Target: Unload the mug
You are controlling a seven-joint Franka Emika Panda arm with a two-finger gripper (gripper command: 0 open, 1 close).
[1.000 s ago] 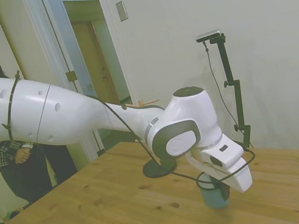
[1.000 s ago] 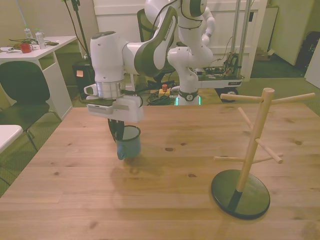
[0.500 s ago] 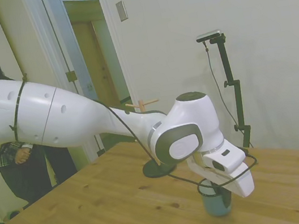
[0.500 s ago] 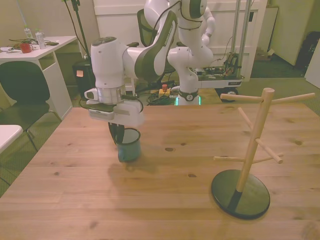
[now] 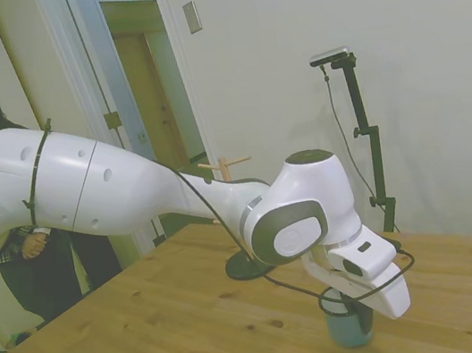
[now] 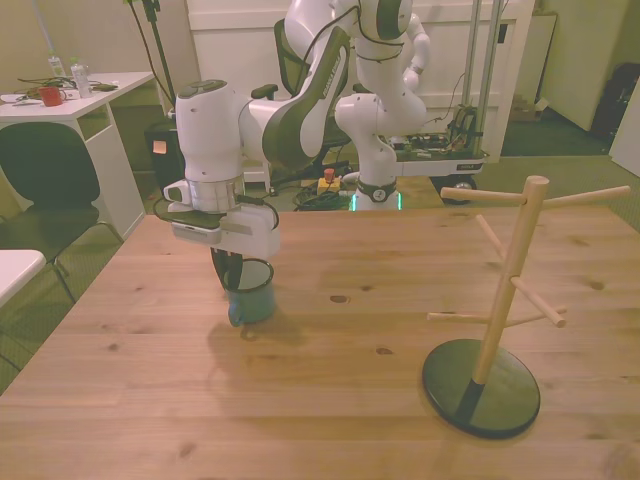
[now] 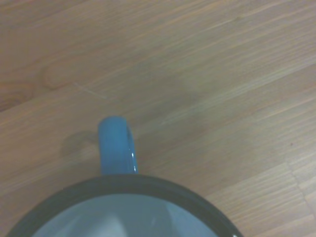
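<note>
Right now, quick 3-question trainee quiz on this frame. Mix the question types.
1. True or false: the mug hangs on a peg of the wooden rack.
2. The mug is: A) lying on its side B) upright on the table C) upside down
3. Fill in: in the wrist view the mug's loop ____ shows above bare wood.

Key: 1 false, it sits under the tool, apart from the rack. 2 B. 3 handle.
</note>
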